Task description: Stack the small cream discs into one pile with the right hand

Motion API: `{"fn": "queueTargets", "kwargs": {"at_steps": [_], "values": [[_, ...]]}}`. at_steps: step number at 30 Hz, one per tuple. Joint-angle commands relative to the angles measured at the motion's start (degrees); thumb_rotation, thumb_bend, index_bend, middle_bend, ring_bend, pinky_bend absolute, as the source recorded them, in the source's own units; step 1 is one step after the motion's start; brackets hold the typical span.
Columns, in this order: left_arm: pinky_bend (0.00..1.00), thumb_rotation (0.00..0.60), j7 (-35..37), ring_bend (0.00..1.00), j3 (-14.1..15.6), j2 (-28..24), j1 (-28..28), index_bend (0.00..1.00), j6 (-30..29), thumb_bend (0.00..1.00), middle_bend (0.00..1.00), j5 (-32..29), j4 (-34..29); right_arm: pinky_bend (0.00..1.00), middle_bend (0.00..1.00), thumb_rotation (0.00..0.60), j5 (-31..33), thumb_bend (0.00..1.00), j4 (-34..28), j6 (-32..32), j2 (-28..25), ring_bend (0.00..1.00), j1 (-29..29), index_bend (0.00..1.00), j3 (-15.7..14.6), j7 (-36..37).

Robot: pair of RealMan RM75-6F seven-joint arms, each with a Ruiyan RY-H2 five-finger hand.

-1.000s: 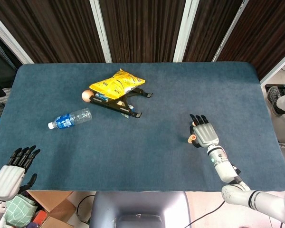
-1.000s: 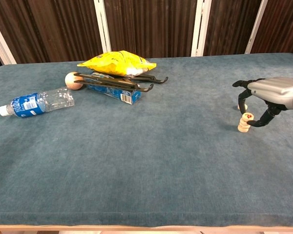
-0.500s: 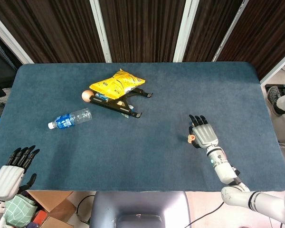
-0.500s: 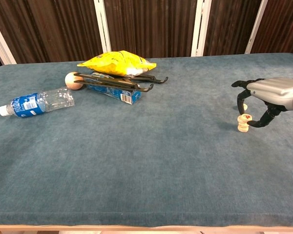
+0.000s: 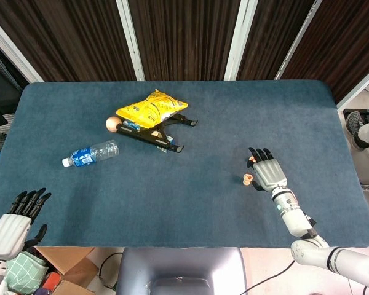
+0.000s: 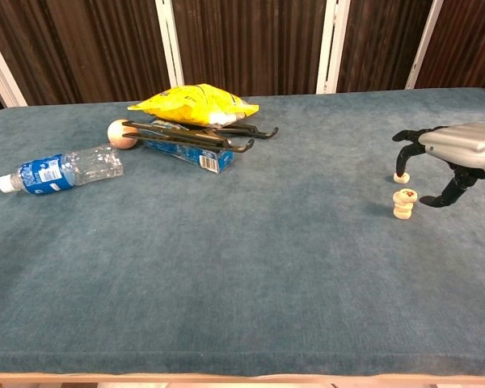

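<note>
Since a second ago the right hand (image 6: 449, 166) has been pulling back toward the table's right edge, coming off the pile of discs (image 6: 404, 204) it was cupping; its fingers are now spread and curved downward, holding nothing. That pile is standing upright on the blue table (image 6: 250, 267) just beside the hand's thumb, apart from it. One loose disc (image 6: 401, 177) is lying behind the pile, right under the hand's fingertips, though I cannot tell whether they are touching it. Well away across the table, a yellow snack bag (image 5: 154, 109) is resting on a black folding stand (image 5: 163, 136), with a wooden ball (image 5: 113, 123) at its left end and a water bottle (image 5: 91, 153) lying on its side nearby; none of these has shifted. Off the near left corner, the left hand (image 5: 17, 219) is hanging with fingers apart, empty, where it was.
</note>
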State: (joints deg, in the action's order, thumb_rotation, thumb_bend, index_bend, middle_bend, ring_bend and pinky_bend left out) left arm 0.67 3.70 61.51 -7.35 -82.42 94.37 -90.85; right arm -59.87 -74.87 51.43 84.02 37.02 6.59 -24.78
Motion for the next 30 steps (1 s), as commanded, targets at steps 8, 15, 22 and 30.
{"fn": "queueTargets", "kwargs": {"at_steps": [8, 15, 22, 30], "values": [[0.04, 0.6, -0.2, 0.0, 0.0, 0.0, 0.0, 0.0, 0.0, 0.47, 0.0, 0.0, -0.1, 0.0, 0.06, 0.6, 1.0, 0.44, 0.6, -1.2, 1.0, 0.0, 0.8, 0.44, -1.1, -3.0], [0.04, 0.6, 0.2, 0.0, 0.0, -0.1, 0.1, 0.0, -0.1, 0.47, 0.0, -0.1, -0.1, 0.0, 0.06, 0.6, 2.2, 0.44, 0.8, -1.5, 1.6, 0.0, 1.1, 0.46, -1.9, -5.5], [0.04, 0.6, 0.2, 0.0, 0.0, -0.1, 0.1, 0.0, -0.1, 0.47, 0.0, 0.0, -0.1, 0.0, 0.06, 0.6, 2.3, 0.44, -0.1, -1.1, 1.6, 0.0, 1.0, 0.47, -2.6, -6.9], [0.04, 0.6, 0.1, 0.0, 0.0, -0.1, 0.0, 0.0, 0.1, 0.47, 0.0, -0.1, -0.1, 0.0, 0.06, 0.6, 2.0, 0.44, -0.9, -0.5, 1.5, 0.0, 0.9, 0.47, -3.1, -7.6]]}}
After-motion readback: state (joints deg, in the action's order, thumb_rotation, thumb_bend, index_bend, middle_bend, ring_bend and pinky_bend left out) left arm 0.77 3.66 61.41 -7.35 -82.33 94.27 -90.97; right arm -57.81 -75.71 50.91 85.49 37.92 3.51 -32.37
